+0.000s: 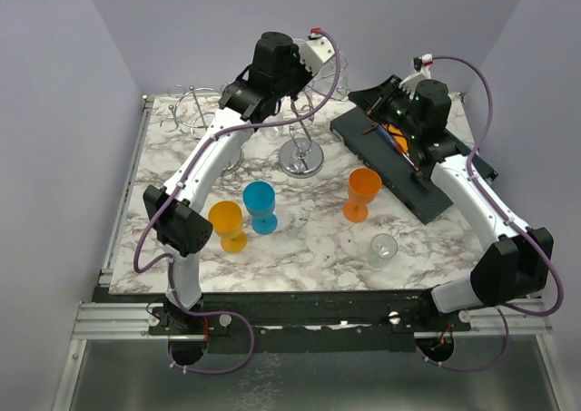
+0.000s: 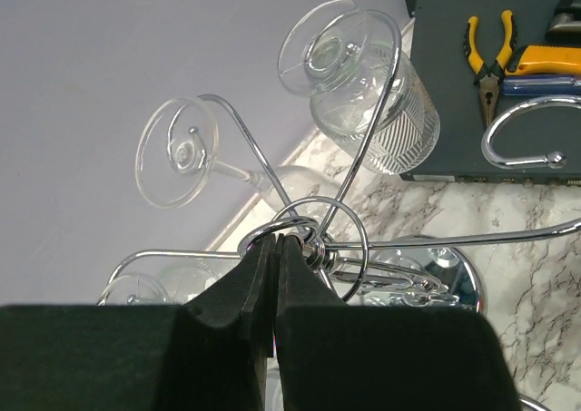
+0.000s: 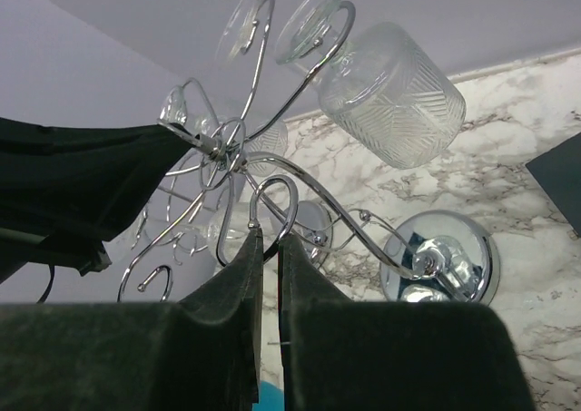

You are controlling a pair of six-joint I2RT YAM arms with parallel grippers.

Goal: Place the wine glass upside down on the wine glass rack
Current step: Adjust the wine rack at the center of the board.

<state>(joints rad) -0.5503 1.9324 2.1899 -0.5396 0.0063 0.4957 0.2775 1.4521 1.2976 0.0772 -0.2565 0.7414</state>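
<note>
The chrome wine glass rack (image 1: 301, 160) stands at the back middle of the marble table. At least three clear glasses hang upside down from its hooks, among them a ribbed one (image 2: 377, 102) and a slim-stemmed one (image 2: 177, 152). My left gripper (image 2: 275, 240) is shut, its tips against the rack's top ring (image 2: 318, 202); I cannot tell if it pinches the wire. My right gripper (image 3: 270, 237) is shut to a thin slit, with a rack hook (image 3: 277, 198) just past its tips and nothing seen held. A clear wine glass (image 1: 382, 249) stands upright near the front right.
A yellow goblet (image 1: 227, 225), a blue goblet (image 1: 260, 205) and an orange goblet (image 1: 363, 193) stand in the middle of the table. A black case (image 1: 399, 171) with pliers (image 2: 490, 57) lies at the back right. A second wire stand (image 1: 195, 112) is at the back left.
</note>
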